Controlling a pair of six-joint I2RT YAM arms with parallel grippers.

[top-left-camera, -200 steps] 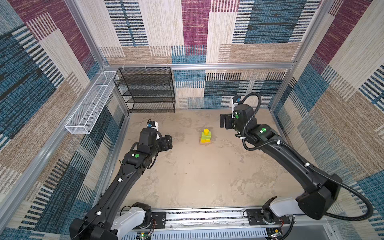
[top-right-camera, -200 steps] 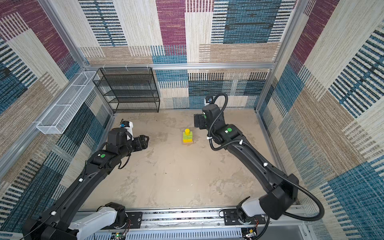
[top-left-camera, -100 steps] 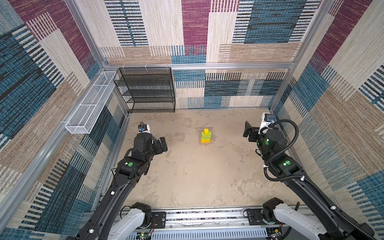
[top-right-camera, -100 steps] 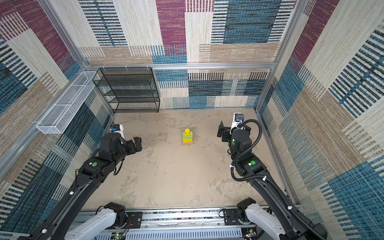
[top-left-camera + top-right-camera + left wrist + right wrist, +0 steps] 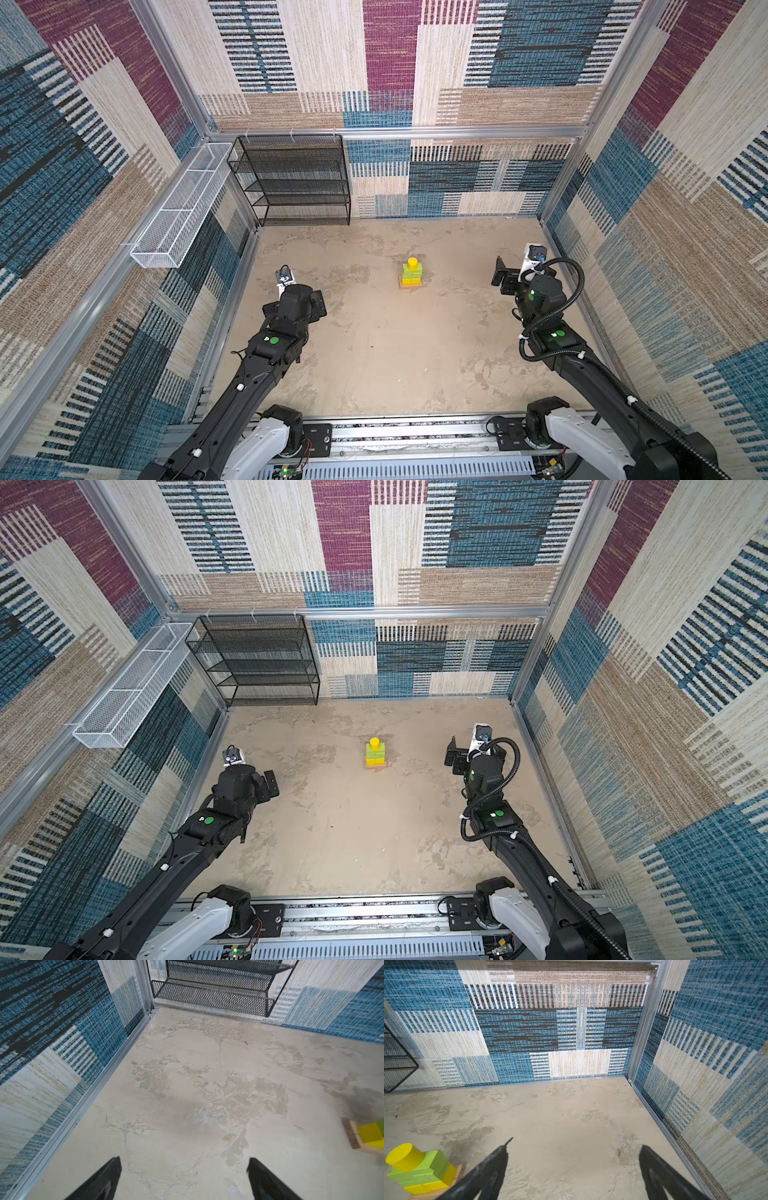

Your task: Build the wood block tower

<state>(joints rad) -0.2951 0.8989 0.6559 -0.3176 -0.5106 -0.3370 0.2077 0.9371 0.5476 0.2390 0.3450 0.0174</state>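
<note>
Left wrist view crops most of the wood block tower (image 5: 371, 1133).

Floor (image 5: 395, 353) open around tower (image 5: 412, 274); black rack (image 5: 297, 183) occupies far-left corner.

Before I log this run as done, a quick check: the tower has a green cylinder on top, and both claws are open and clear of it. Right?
One thing is wrong: the cylinder topping the tower is yellow, not green, as the right wrist view shows. The left claw and right claw are indeed open and clear of it.
</note>
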